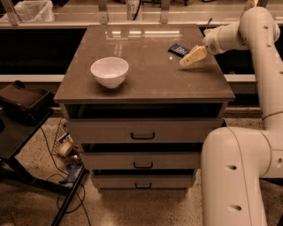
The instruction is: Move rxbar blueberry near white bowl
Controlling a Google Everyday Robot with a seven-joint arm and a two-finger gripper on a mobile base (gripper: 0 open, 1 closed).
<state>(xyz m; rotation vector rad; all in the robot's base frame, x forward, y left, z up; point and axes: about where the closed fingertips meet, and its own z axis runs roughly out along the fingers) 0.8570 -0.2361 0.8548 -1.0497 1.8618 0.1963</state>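
One gripper (185,62) hangs just right of the snack bar (178,50); whether it is spread or closed cannot be told. The bowl (109,71) sits well left of the bar.

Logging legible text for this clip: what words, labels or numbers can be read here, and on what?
"87", faint and uncertain: on a pale object behind the cabinet.
rxbar blueberry: light print, too small to read; the gripper is close beside it.
white bowl, drawers: no text.
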